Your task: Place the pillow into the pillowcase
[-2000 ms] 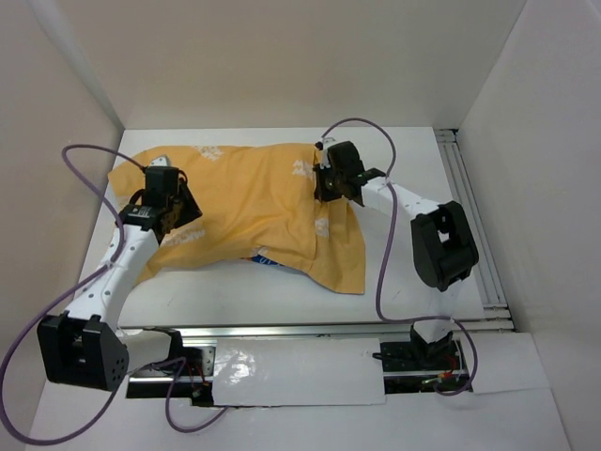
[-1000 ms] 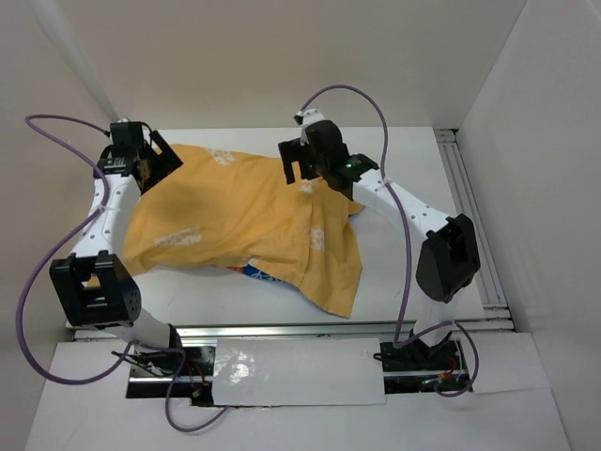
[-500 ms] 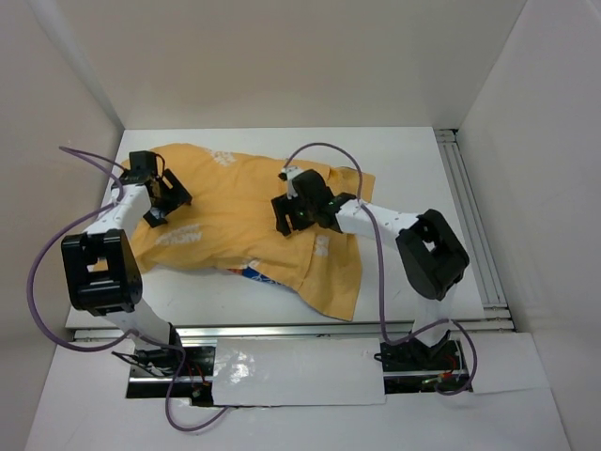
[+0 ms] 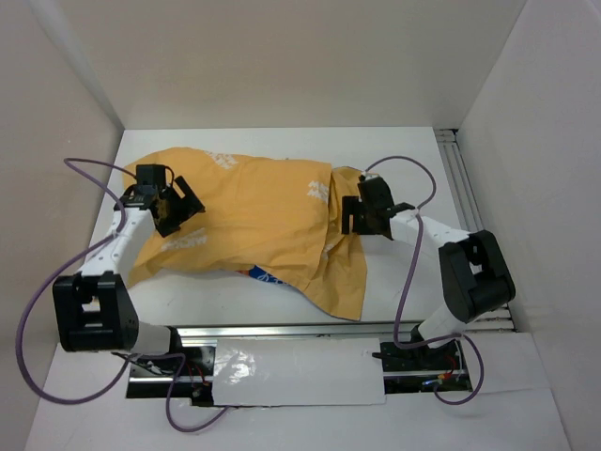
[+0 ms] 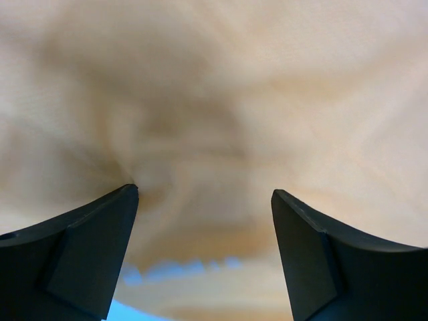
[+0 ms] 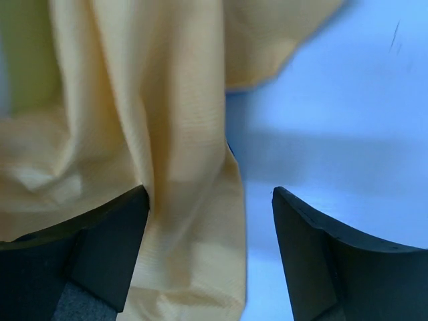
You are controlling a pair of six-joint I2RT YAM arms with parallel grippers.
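Observation:
The mustard-orange pillowcase [image 4: 254, 211] lies spread and bulging across the white table [image 4: 413, 150], with a bit of its blue face [image 4: 264, 275] peeking out at the near edge. The pillow is hidden in every view. My left gripper [image 4: 175, 209] hovers open over the case's left part. In the left wrist view, orange cloth [image 5: 214, 107] fills the space ahead of the open left gripper [image 5: 204, 224]. My right gripper [image 4: 353, 214] is open at the case's right side. In the right wrist view, a loose fold of the pillowcase [image 6: 167, 167] lies between the right gripper [image 6: 210, 224] fingers without being pinched.
An aluminium rail [image 4: 467, 216] runs along the table's right side and another [image 4: 329, 329] along the near edge. White walls close in the left, back and right. Purple cables [image 4: 402, 164] loop above both arms.
The left gripper came from the far left corner down over the case's left part. The right gripper swung from the case's middle to its right side. The case's right flap shifted.

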